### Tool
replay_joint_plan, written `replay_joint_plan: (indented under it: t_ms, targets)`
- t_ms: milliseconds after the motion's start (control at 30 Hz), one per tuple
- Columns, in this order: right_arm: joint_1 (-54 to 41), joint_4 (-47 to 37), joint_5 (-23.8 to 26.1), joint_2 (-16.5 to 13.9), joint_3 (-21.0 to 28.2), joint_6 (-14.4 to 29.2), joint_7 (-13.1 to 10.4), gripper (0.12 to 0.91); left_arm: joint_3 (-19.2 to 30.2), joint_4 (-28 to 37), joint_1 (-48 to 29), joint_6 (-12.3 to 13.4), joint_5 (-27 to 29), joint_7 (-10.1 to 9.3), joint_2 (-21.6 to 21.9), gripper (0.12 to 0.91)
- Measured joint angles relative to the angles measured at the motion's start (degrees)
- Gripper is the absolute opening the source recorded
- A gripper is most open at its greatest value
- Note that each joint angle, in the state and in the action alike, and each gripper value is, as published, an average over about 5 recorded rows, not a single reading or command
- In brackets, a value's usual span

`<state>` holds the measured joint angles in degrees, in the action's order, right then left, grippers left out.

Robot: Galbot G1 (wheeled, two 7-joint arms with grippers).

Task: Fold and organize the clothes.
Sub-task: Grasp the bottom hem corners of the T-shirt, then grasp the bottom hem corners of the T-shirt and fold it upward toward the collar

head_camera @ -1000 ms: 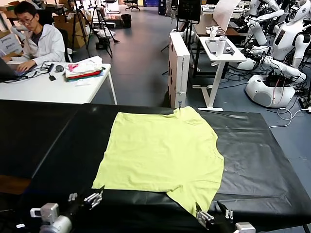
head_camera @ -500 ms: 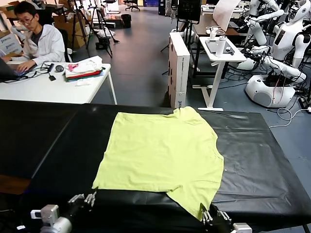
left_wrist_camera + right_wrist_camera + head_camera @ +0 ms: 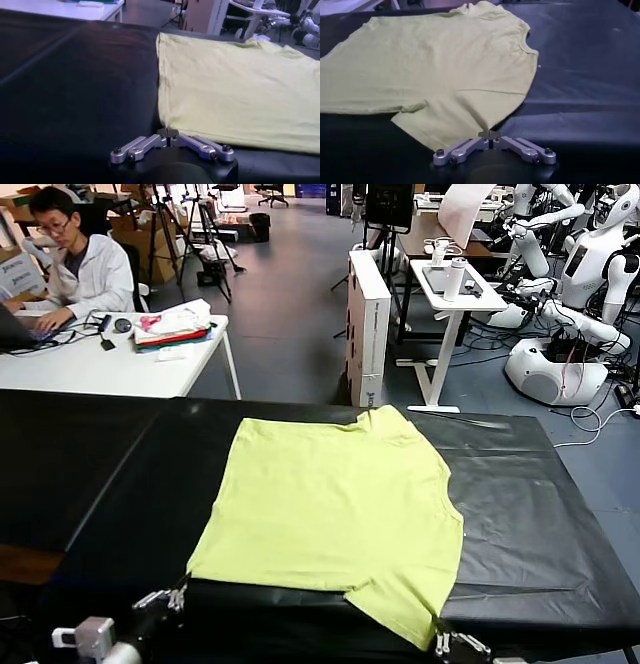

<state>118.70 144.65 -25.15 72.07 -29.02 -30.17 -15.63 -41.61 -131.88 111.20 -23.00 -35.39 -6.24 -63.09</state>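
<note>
At the near edge of the black surface (image 3: 90,474), at about 7 o'clock in the head view, the left claw (image 3: 178,594) is pinched together on the near left corner of the lime-yellow T-shirt (image 3: 335,509); the left wrist view shows its fingertips (image 3: 168,133) meeting on that hem corner. At about 5 o'clock the right claw (image 3: 440,642) is likewise clamped tight on the tip of the near sleeve, its tips (image 3: 489,134) meeting on the cloth in the right wrist view. The T-shirt lies flat across the middle of the surface, reaching toward 12 o'clock. Beyond, at 11 o'clock, a white table (image 3: 90,364) carries a colourful cloth pile (image 3: 172,324), with a seated person (image 3: 75,264) behind it.
</note>
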Motion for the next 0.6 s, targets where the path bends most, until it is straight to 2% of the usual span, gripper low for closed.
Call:
replay_joint_plan:
  t_ms: [200,400,600]
  targets:
    - [-4.4,-1.0,-1.5,-1.1,-1.2,5.5,3.7,0.139,-1.1,-1.8,1.4,1.2,-0.1,-0.45,-1.0,0.146]
    - [-13.3,-5.4,-3.9,-2.7,-1.2,11.4,7.1,0.139,-0.4,-1.6,-0.6,5.2,-2.3,0.24,-3.4,0.146]
    - [-21.7,-11.9,-5.9,-3.8,-0.3,13.2,7.9,0.139,1.1,1.4,-6.5,6.3,-2.6,0.57,-6.5,0.146]
